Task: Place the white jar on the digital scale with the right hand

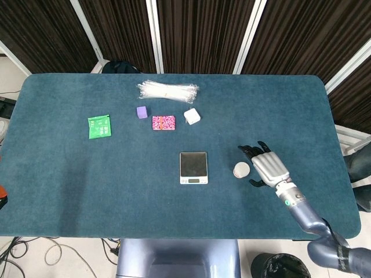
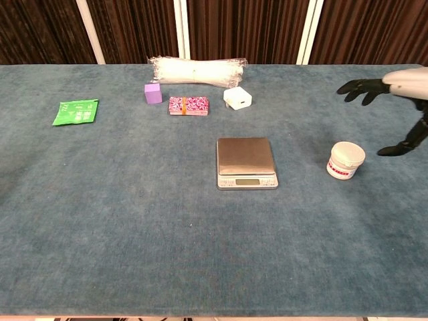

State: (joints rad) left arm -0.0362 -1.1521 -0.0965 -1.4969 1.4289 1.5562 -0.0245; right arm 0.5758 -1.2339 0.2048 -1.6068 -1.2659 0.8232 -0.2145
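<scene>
The white jar [image 1: 241, 169] [image 2: 345, 160], with a red band low on its side, stands on the blue table to the right of the digital scale [image 1: 193, 167] [image 2: 246, 162]. The scale's steel plate is bare. My right hand [image 1: 265, 165] [image 2: 394, 100] hovers just right of the jar, fingers spread and holding nothing. It is close to the jar but apart from it. In the chest view the hand is partly cut off by the right edge. My left hand shows only at the left edge of the head view.
At the back of the table [image 1: 69, 185] lie a clear plastic bundle [image 1: 168, 90], a purple cube [image 1: 141, 112], a pink patterned packet [image 1: 163, 122], a white charger block [image 1: 192, 116] and a green sachet [image 1: 99, 126].
</scene>
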